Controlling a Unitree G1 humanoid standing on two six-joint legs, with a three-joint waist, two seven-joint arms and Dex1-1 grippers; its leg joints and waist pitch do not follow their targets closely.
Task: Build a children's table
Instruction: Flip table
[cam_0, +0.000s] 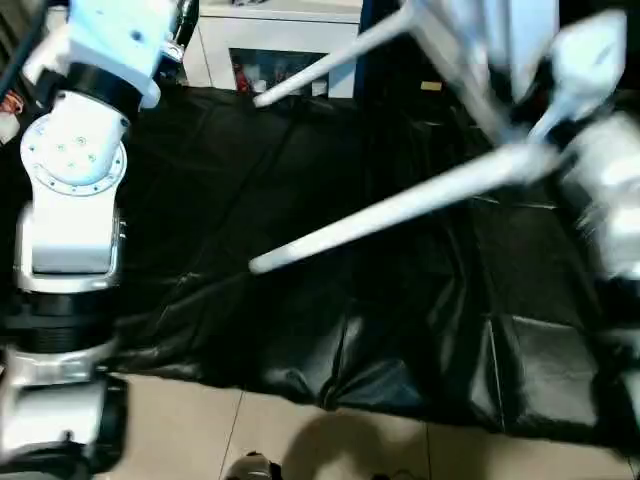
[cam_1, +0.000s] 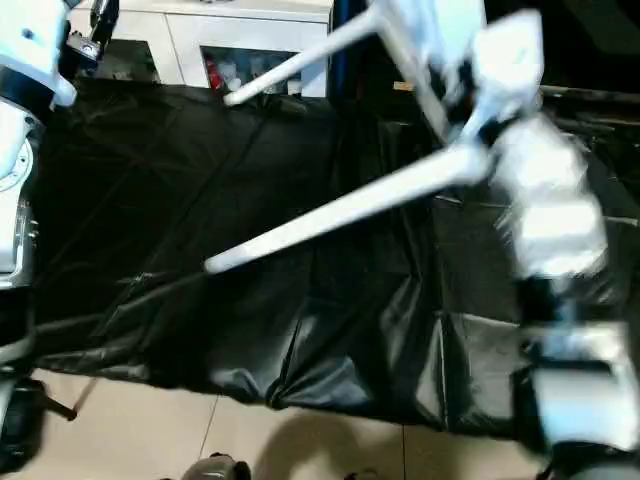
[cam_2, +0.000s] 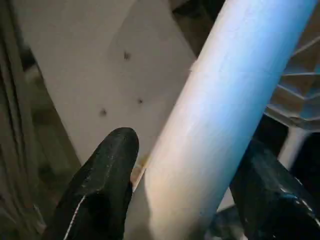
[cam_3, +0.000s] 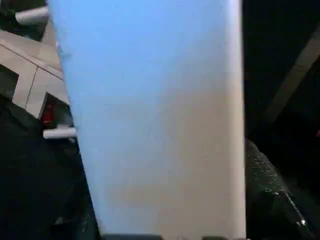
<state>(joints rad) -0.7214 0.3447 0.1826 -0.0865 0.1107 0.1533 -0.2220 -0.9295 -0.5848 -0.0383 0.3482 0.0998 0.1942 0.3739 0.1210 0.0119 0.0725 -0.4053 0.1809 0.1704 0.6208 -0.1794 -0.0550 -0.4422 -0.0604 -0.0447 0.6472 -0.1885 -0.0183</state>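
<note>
The children's table, all white, hangs in the air at the upper right, its top (cam_0: 480, 40) tilted. Two of its legs point left over the black sheet: an upper leg (cam_0: 330, 60) and a lower leg (cam_0: 400, 205). My right arm (cam_1: 545, 210) reaches up to the top. In the right wrist view the white panel (cam_3: 150, 115) lies across my right gripper (cam_3: 170, 210), with one black finger (cam_3: 270, 195) beside it. My left gripper (cam_2: 189, 145) is shut on a white tube leg (cam_2: 225, 100), close to the ribbed underside (cam_2: 300, 95).
The big table under a black sheet (cam_0: 250, 250) spreads below the raised parts. A white cabinet with glass doors (cam_0: 280, 50) stands behind it. Tiled floor (cam_0: 200, 430) runs along the near edge. My left arm (cam_0: 75, 150) rises at the left.
</note>
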